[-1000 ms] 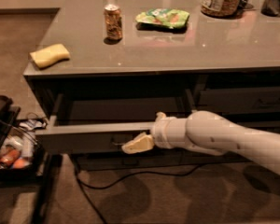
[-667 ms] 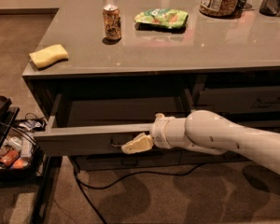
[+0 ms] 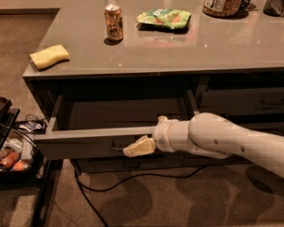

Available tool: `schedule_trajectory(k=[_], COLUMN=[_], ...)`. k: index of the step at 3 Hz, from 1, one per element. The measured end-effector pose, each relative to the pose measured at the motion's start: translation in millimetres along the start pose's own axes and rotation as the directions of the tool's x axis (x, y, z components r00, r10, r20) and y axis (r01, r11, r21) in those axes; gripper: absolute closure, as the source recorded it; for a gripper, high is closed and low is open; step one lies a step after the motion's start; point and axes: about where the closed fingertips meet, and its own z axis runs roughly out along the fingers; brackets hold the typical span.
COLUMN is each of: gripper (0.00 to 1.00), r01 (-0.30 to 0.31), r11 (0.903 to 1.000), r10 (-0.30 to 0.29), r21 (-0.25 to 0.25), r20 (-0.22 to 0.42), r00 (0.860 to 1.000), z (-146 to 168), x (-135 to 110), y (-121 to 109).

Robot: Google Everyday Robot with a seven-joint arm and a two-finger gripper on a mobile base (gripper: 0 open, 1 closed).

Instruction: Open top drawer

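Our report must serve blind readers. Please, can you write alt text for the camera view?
The beige gripper of a white robot arm sits at the small centre handle of the wide grey-brown top drawer, which stands far open under a grey countertop. On the countertop are an orange drink can, a yellow sponge and a green snack bag.

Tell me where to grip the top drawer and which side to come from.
Take the small pull handle at the centre of the flat front of the top drawer, coming straight at it from the room side; the plain front offers nothing else to hold. The gripper is at that handle.
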Motion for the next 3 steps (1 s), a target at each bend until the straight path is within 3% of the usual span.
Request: schedule_trajectory(k=[1,3], gripper=[0.0,0.0], r01=[-0.012,0.0], r11=[0.9999,1.0], r10=[0.012,0.0], r21=[0.008,-0.01], r20=[0.038,0.018], r00=[0.999,1.0], z=[-2.2,4.3], x=[-0.7,-3.4], y=[2.7,4.7])
